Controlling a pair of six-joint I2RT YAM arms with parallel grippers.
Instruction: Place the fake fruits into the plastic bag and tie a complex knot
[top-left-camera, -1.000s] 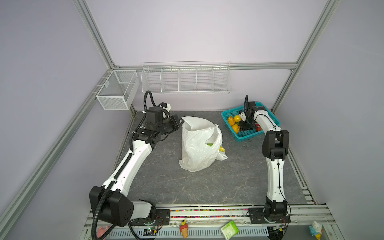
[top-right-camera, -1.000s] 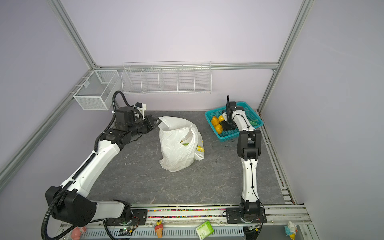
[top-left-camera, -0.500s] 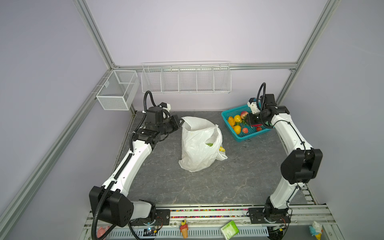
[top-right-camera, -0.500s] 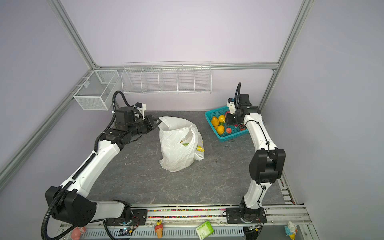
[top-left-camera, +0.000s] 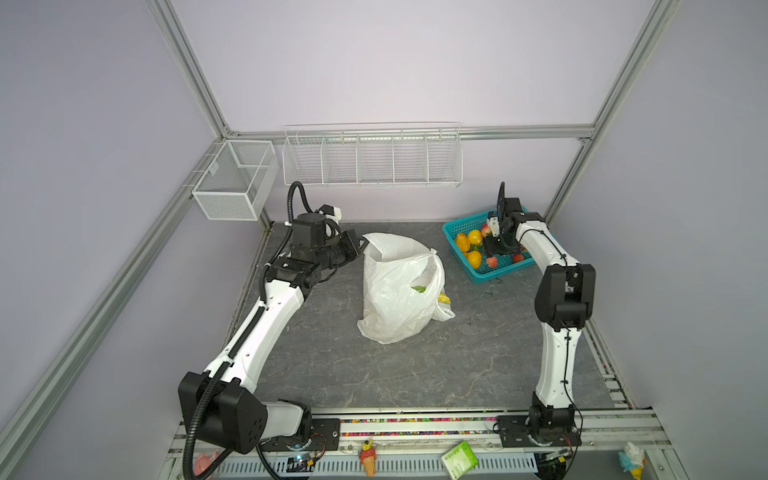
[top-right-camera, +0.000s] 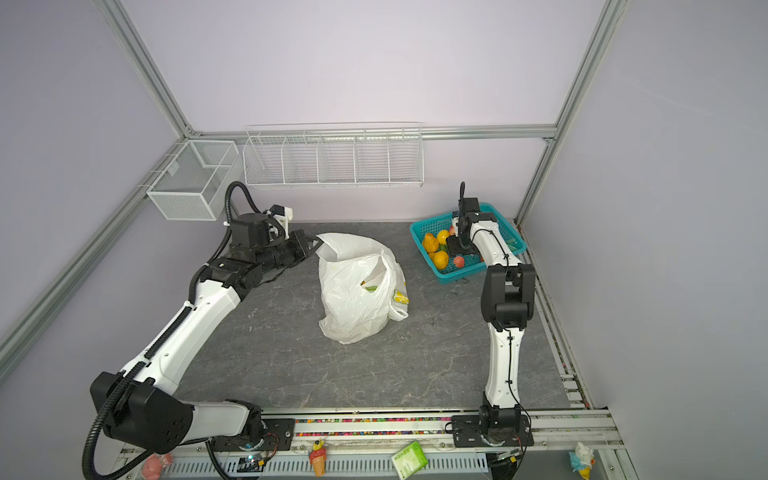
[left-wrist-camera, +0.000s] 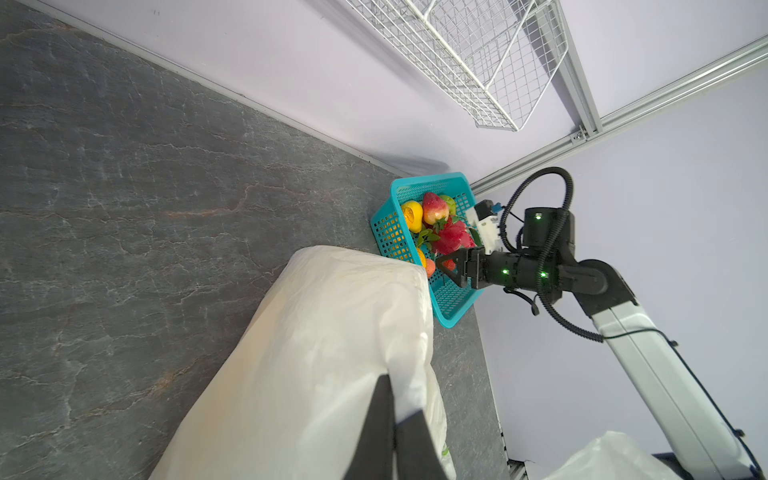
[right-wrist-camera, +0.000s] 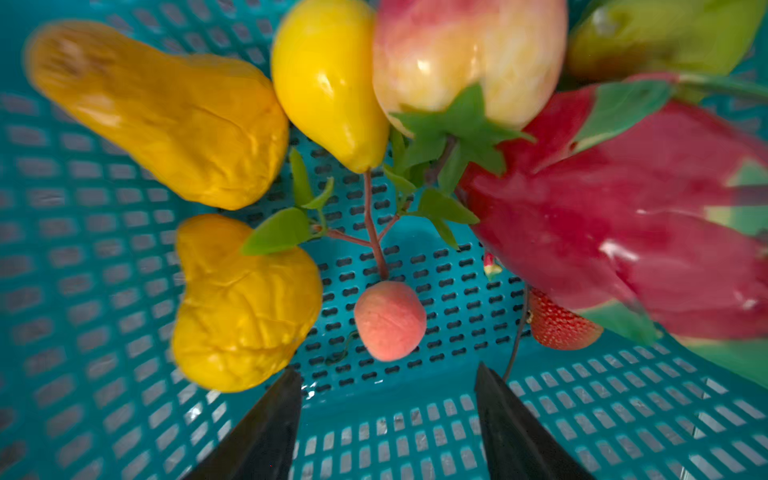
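Now the right gripper (right-wrist-camera: 386, 372) has spread its jaws wider, empty, over a small pink fruit (right-wrist-camera: 390, 320) in the basket (right-wrist-camera: 124, 291). The left gripper (left-wrist-camera: 392, 399) pinches the rim of the bag (top-left-camera: 395, 291), so another pick looks imminent.

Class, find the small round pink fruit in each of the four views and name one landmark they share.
In a top view: small pink fruit, near the teal basket's front wall.
In a top view: the same spot.
Left wrist: peeking past the plastic bag's edge.
Right wrist: centre, ahead of the right gripper.
Shared landmark: the teal basket.
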